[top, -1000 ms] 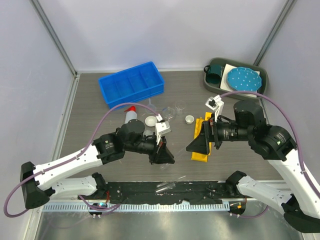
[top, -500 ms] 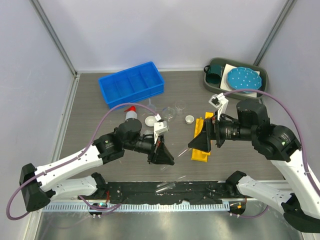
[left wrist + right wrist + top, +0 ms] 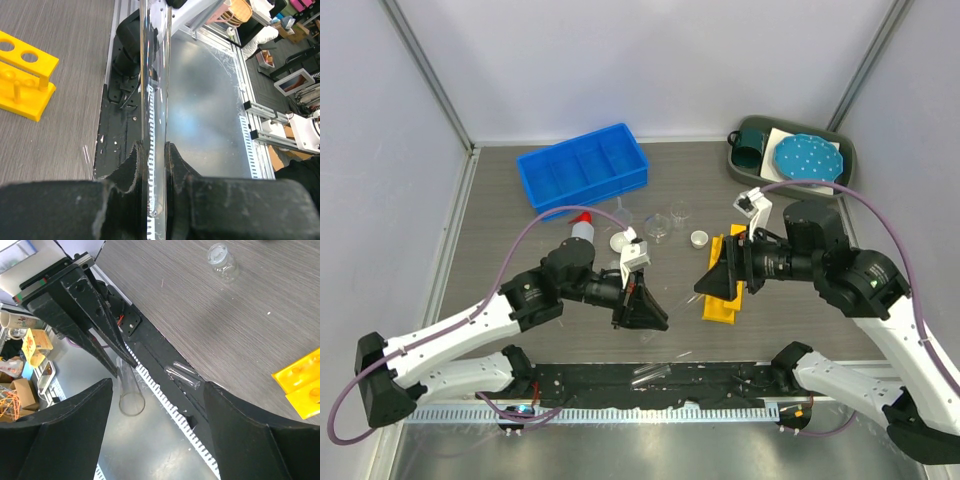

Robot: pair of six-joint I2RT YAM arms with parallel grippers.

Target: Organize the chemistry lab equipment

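A clear glass test tube [image 3: 155, 90] is pinched near its rounded end between my left gripper [image 3: 155, 150] fingers, which are shut on it above the table's near edge. Its open mouth [image 3: 131, 402] points toward my right gripper [image 3: 157, 395], whose fingers stand open on either side of it without touching. From above, the left gripper [image 3: 645, 310] and right gripper [image 3: 715, 285] face each other. The yellow holed rack [image 3: 725, 290] lies under the right gripper. Behind them are the squeeze bottle [image 3: 582, 228], two white dishes [image 3: 621, 241] [image 3: 698, 238] and small beakers [image 3: 660, 225].
A blue divided bin [image 3: 582, 166] sits at the back left. A green tray [image 3: 842, 177] at the back right holds the teal mug and dotted plate. Loose test tubes [image 3: 182, 375] lie on the black base rail at the near edge.
My right gripper's fingers have drawn in a little around the tube's mouth. The left gripper still grips the tube and has barely shifted.
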